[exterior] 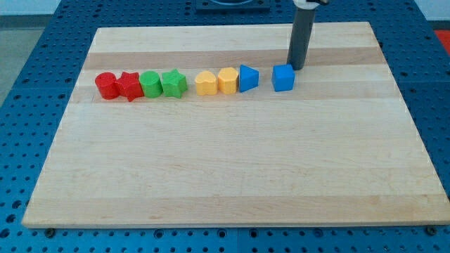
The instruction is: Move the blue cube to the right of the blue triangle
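Note:
The blue cube (283,77) sits on the wooden board at the upper middle right. The blue triangle (247,77) lies a short gap to its left, at the same height. My tip (296,67) is the lower end of the dark rod, standing just above and to the right of the blue cube, close to its upper right corner; whether it touches the cube I cannot tell.
A row of blocks runs left from the blue triangle: two yellow blocks (227,80) (205,83), a green star (174,83), a green block (150,84), a red star (129,86) and a red cylinder (106,85). The wooden board (232,176) rests on a blue perforated table.

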Tool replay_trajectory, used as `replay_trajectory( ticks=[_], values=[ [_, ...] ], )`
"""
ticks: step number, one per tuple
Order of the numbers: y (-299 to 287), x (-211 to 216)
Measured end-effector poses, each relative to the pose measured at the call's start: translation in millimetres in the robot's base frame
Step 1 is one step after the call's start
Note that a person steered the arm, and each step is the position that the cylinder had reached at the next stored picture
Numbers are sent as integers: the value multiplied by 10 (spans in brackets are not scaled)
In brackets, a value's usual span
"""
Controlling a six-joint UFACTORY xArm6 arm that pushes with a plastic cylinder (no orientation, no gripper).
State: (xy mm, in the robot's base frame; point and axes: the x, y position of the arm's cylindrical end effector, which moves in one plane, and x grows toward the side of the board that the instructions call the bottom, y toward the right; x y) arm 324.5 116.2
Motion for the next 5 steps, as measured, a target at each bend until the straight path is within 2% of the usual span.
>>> replay_trajectory(
  ticks=[5],
  values=[
    [-3,143]
  ],
)
